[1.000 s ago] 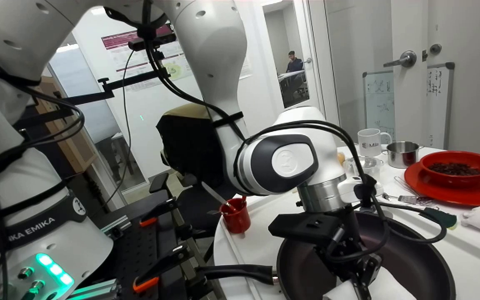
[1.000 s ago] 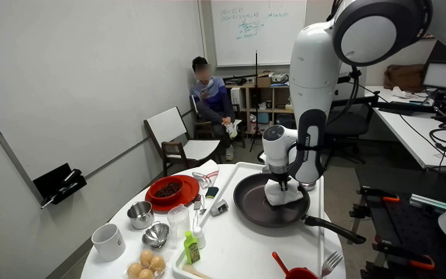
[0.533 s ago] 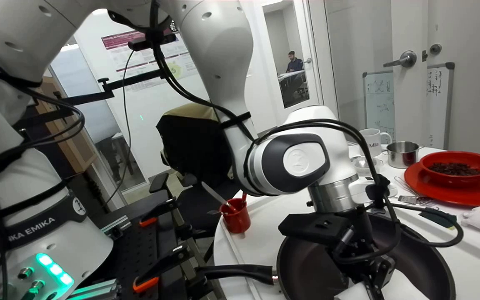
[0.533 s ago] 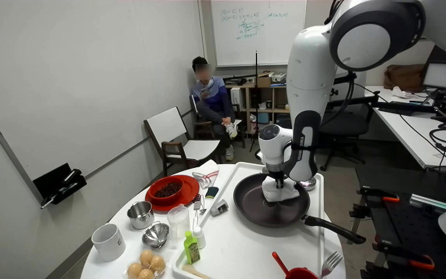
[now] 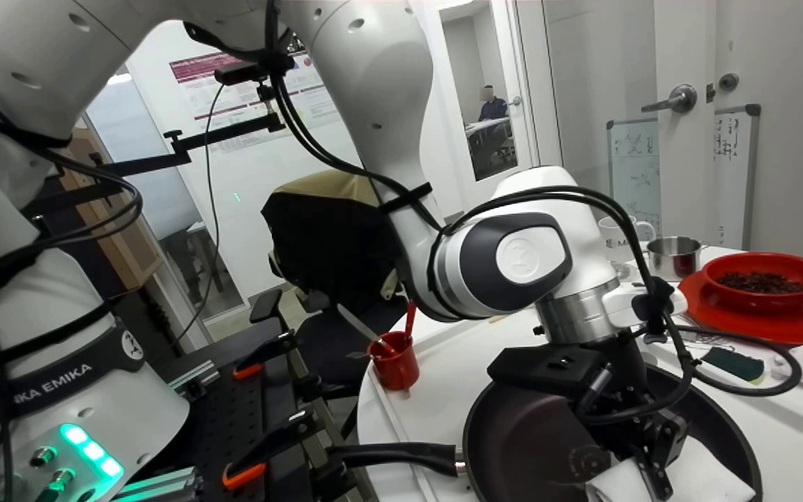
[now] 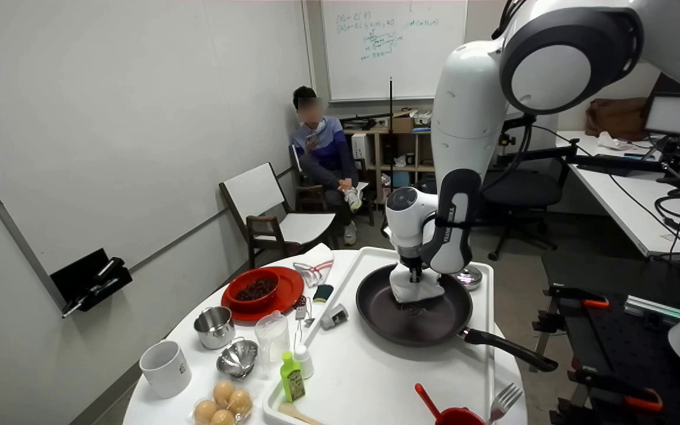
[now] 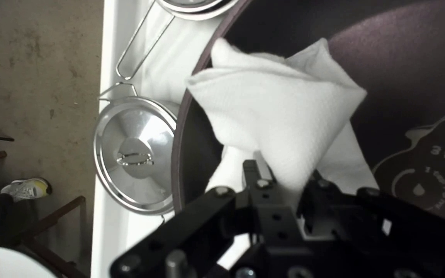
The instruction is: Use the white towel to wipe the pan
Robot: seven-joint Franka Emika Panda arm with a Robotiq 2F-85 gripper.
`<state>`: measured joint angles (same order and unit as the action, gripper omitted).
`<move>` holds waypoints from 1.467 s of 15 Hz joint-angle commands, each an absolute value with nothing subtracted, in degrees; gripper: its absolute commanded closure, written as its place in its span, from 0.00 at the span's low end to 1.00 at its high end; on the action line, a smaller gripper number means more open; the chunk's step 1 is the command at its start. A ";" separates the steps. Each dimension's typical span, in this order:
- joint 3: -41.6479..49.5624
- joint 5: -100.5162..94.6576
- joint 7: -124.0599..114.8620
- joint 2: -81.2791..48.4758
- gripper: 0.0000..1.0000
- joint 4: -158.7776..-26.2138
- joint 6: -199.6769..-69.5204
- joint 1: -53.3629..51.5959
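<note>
- End effector [image 7: 286, 179] of the robot points downward, and its two fingers are pressed together upon the white towel [image 7: 280, 104], so the cloth is held between them.
- White mug [image 6: 163, 372] stands leftmost on the counter [image 6: 157, 410] in an exterior view; counted from the centre of the pan [image 6: 399, 324], it is between 8 and 9 o'clock.
- Steel cup [image 6: 215, 327] stands next, at 9 o'clock.
- Brown eggs [image 6: 222, 392] lie together near 8 o'clock.
- Red bowl [image 6: 251, 306] sits on the red plate [image 6: 294, 289], also at 9 o'clock, and contains small dark pieces.
- Green bottle [image 6: 292, 378] stands upright at 8 o'clock, near the edge of the white tray [image 6: 375, 378].
- Pan rests on this tray; the towel is inside its rim, toward 12 o'clock. Whether the cloth presses on the bottom, I cannot surely tell.
- Red cup [image 6: 463, 417] is at about 5 o'clock, cut by the lower border of that view.
- Black handle [image 6: 511, 348] of the pan extends toward 4 o'clock, passing over the tray's edge.
</note>
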<state>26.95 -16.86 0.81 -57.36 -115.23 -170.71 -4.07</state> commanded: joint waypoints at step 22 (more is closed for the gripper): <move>24.51 -15.80 -1.86 -59.83 0.93 -107.15 -170.27 -7.33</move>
<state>24.54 -16.85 -1.19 -58.91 -108.62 -170.69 -6.17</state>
